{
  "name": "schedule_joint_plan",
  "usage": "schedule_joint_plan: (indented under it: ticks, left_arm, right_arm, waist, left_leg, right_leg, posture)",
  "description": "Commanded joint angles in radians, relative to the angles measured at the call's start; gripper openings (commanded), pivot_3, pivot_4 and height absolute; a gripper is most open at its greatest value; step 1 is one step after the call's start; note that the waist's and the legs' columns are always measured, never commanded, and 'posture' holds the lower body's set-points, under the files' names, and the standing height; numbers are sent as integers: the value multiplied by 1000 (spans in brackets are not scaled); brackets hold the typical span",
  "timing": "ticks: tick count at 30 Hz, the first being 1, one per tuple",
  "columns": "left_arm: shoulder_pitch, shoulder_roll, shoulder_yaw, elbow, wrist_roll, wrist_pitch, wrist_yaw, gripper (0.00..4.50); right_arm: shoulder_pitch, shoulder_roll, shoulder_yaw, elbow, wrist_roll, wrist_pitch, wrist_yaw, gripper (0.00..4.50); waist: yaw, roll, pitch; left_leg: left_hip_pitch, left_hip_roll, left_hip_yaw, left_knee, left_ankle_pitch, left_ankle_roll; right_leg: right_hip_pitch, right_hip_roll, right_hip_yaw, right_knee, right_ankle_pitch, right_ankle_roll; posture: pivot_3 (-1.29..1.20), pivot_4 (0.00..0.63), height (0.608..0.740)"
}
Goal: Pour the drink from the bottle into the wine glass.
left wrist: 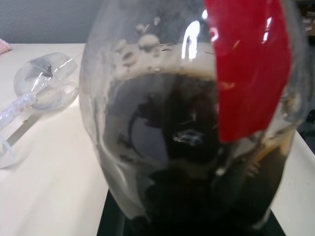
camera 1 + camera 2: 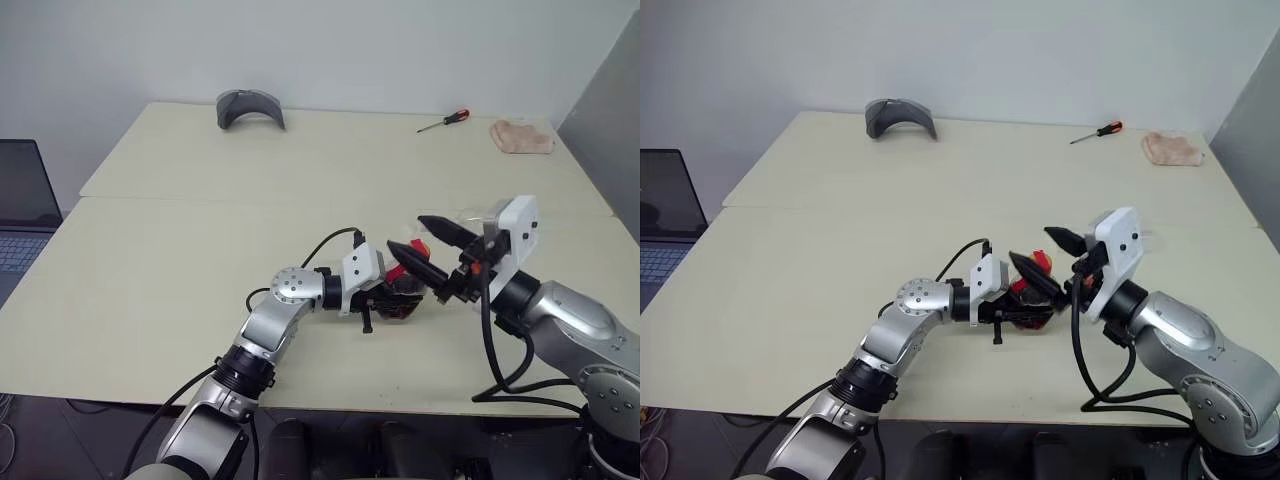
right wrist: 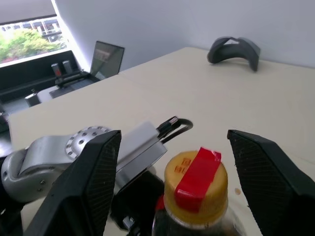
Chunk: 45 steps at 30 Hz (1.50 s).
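Bottle (image 3: 194, 196) sits pinched in the left hand (image 2: 392, 292), low over the tabletop (image 2: 150, 260), with its yellow cap (image 3: 196, 186) and the red seal strip over it still in place. The right hand (image 3: 172, 182) is spread wide, one finger (image 3: 93, 187) on each side of that cap and neither touching it.

From the left hand's own view the drink (image 1: 197, 162) fills most of the round body, with foam and bubbles at its surface. Just past the bottle, on the far side from the left hand, the wine glass (image 1: 47, 81) seems to lie on its side, bowl and stem flat on the tabletop.

My main worry is the cap. If the right hand closes off-centre, it could slip on the seal strip or push the neck sideways, twisting the bottle in a grip that holds only the smooth, bulging body. The foam hints at fizz, so the drink may spurt once opened. Nothing can be poured cleanly either while the glass lies flat, and a sweeping arm could roll it away.

Hard to read: the left fingers are hidden behind the bottle, the clear glass nearly vanishes in the head views behind the right hand, and I cannot tell whether its foot is intact.
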Motion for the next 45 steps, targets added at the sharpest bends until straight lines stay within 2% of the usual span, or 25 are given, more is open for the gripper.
schedule_joint_plan:
  ticks: [1, 4, 11, 15, 17, 20, 26, 32, 37, 42, 45]
  left_arm:
    - [-27, -10, -6, -23, -6, -38, -11, 770]
    - [-25, -9, -7, -25, -5, -40, -11, 770]
    - [-21, -5, -4, -23, -4, -40, -10, 770]
    - [-18, -4, -3, -24, -4, -40, -11, 766]
    - [-19, -5, -2, -21, -3, -41, -11, 763]
    - [-23, -9, -1, -15, 0, -43, -11, 761]
    - [-21, -11, -2, -19, 2, -41, -12, 759]
    - [-21, -12, -4, -19, 4, -42, -11, 757]
    - [-18, -7, 1, -20, 3, -42, -9, 756]
    - [-17, -4, 1, -18, 1, -41, -4, 756]
    - [-18, -3, 2, -17, 0, -41, -5, 755]
  right_arm:
    - [0, -21, -12, 27, -106, -54, -12, 3677]
    - [46, -30, -77, 43, -100, -70, 0, 3677]
    - [194, -134, -234, 61, -58, -86, 118, 3677]
    - [243, -227, -320, 19, 152, -29, 199, 3677]
    - [238, -245, -302, -1, 220, -19, 190, 3677]
    - [195, -223, -231, -18, 227, -30, 129, 3677]
    - [59, -124, -65, 17, 84, -67, 18, 3677]
    - [46, -101, -30, 52, -11, -91, 28, 3677]
    - [156, -142, -147, 82, -13, -118, 114, 3677]
    - [264, -198, -287, 68, 188, -83, 204, 3677]
    - [312, -239, -334, 58, 253, -68, 241, 3677]
  waist:
    - [2, 0, 0]
    - [2, 0, 0]
    - [3, 0, 0]
    - [3, 0, 0]
    - [0, 0, 0]
    - [-1, 0, 0]
    - [0, 0, 0]
    - [5, 0, 0]
    - [6, 0, 0]
    - [4, 0, 0]
    - [3, 0, 0]
  left_leg:
    - [0, 0, 0, 0, 0, 0]
    - [0, 0, 0, 0, 0, 0]
    - [0, 0, 0, 0, 0, 0]
    - [0, 0, 0, 0, 0, 0]
    - [1, 0, 1, 0, 0, 0]
    - [1, 1, 0, -1, 0, 0]
    - [1, 0, 0, 0, 0, 0]
    - [0, -1, 0, 0, 0, 0]
    - [0, 0, -1, 0, 0, 0]
    - [0, 0, 0, 0, 0, 0]
    - [1, 0, 0, 0, 0, 0]
  right_leg:
    - [0, 0, 0, 0, 1, -1]
    - [0, 0, 0, -1, 1, -2]
    - [0, 0, 0, -1, 1, -2]
    - [1, 0, 0, -1, 1, -1]
    - [1, 0, 1, -1, 1, -1]
    - [1, 2, 0, 0, 0, 0]
    - [1, 2, 1, -1, -1, 2]
    - [0, 0, 0, -1, -1, 2]
    - [1, 0, 0, -1, 1, -1]
    - [1, 0, 0, -1, 1, -1]
    - [1, 0, 0, -1, 1, -1]
  posture:
    - [0, 150, 740]
    - [0, 150, 740]
    - [0, 150, 740]
    - [0, 150, 740]
    - [0, 150, 740]
    - [0, 150, 740]
    - [0, 150, 740]
    - [0, 150, 740]
    - [0, 150, 740]
    - [0, 150, 740]
    - [0, 150, 740]
